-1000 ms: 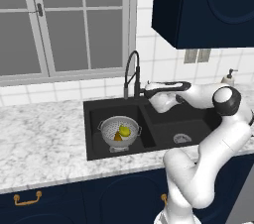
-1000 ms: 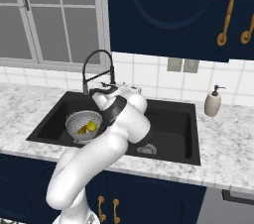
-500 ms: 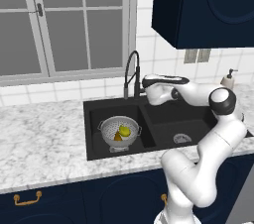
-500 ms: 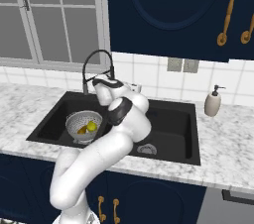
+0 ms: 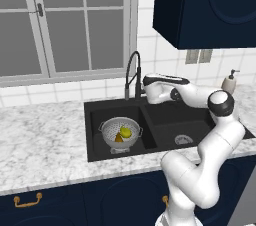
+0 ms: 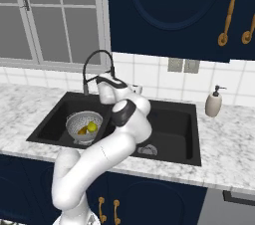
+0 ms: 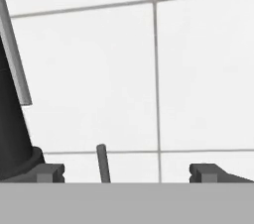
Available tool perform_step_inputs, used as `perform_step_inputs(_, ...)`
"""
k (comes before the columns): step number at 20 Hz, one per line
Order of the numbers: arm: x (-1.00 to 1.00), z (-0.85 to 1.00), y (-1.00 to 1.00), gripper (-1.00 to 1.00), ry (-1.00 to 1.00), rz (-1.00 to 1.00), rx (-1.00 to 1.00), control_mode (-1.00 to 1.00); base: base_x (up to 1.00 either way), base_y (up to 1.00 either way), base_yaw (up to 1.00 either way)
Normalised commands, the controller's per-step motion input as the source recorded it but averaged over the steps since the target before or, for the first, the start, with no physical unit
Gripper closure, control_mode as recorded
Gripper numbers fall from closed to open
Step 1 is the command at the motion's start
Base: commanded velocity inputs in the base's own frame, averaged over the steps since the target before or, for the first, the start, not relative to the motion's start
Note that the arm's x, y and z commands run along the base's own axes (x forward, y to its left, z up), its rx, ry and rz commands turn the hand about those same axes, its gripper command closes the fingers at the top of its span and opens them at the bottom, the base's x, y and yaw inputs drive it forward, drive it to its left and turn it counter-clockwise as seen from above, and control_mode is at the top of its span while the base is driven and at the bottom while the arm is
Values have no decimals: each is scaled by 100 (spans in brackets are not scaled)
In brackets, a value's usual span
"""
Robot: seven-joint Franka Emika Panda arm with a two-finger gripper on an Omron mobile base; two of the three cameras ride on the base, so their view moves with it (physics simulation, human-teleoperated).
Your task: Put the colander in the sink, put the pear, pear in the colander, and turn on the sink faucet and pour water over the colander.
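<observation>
The colander sits in the left basin of the black sink, a bit left of center in the left base view, with a yellow-green pear and a brownish-orange pear inside it, touching each other. The black faucet rises behind the divider between the basins, and the gripper is up right beside it with its fingers spread wide, the faucet's thin lever between them, facing the white wall tiles. The sink is set in a white-grey marble counter over navy cabinets with brass handles. There's a window in the upper left, a navy upper cabinet upper right and a beige soap dispenser at right. No readable labels anywhere.
</observation>
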Motion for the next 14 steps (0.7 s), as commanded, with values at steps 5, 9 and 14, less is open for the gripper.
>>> perform_step_inputs(5,19,-8,0,-100,0,0,0,-100,0,0,0)
perform_step_inputs(9,13,-4,0,-100,0,0,0,-100,0,0,0)
perform_step_inputs(14,14,0,0,-100,0,0,0,-100,0,0,0)
